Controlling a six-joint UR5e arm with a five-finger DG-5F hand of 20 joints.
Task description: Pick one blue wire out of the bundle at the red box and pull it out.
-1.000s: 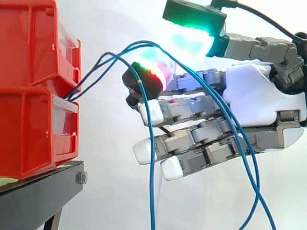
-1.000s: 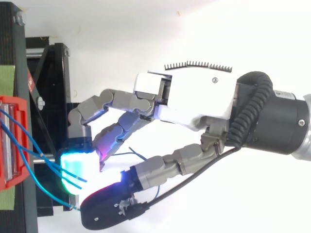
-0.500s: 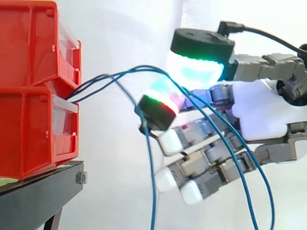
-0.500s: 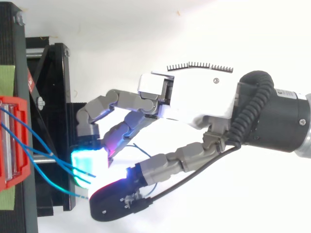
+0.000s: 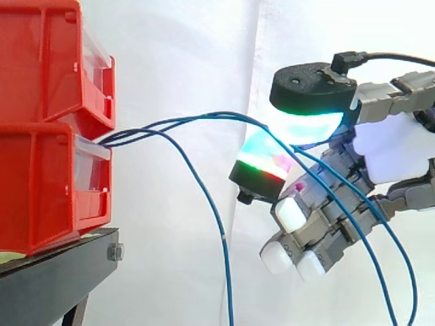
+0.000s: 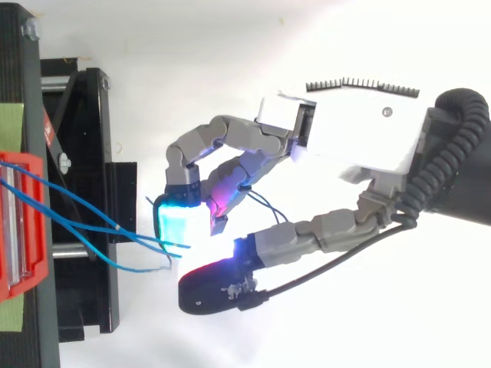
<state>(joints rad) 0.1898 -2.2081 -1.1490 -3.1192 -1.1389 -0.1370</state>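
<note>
Two stacked red bins (image 5: 47,183) stand at the left on a black stand (image 5: 54,278). A bundle of blue wires (image 5: 183,122) comes out between the bins and arcs to the right. One blue wire (image 5: 216,217) droops away and hangs down toward the bottom edge. The others run between the glowing cyan pad (image 5: 309,125) and the green-red pad (image 5: 262,159) of my hand (image 5: 394,146), which pinch together on them. Whether one or two wires are caught, I cannot tell. From above, the wires (image 6: 77,228) stretch from the red box (image 6: 38,284) to my hand (image 6: 368,138).
The black stand (image 6: 84,153) runs along the left under the bins. A white curtain hangs behind everything. Past the pinch, the wires trail down under my hand toward the lower right corner of the side view.
My hand has moved right, away from the bins, with its fingers curling downward. The wires between the pads have been drawn along and now stretch flatter from the bins.
</note>
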